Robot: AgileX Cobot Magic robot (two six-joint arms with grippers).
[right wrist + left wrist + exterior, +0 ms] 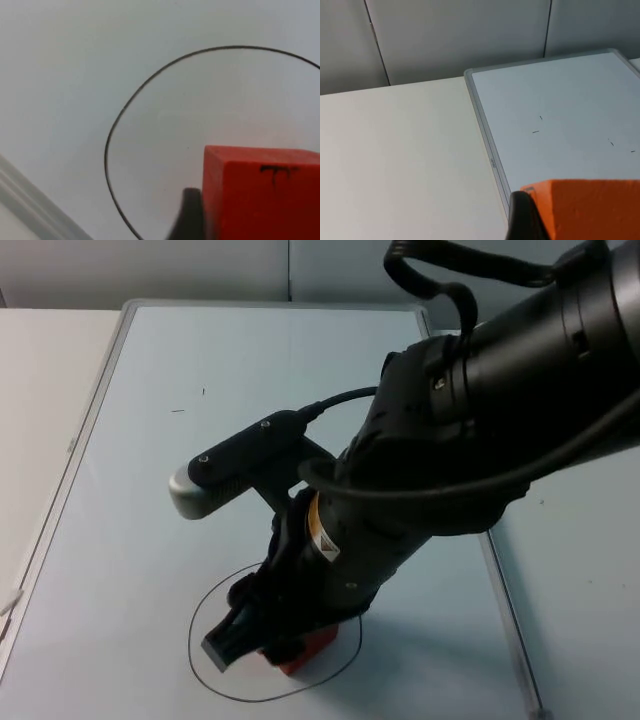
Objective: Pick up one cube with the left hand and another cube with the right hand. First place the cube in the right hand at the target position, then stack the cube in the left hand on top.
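Lowering the red cube point(312, 649) inside the drawn circle point(205, 665) on the whiteboard point(150, 540), the right gripper point(262, 636) is clamping it; it should be seated flat before release. The left gripper point(522, 220), off the board's edge, is gripping the orange cube point(592, 210), waiting.
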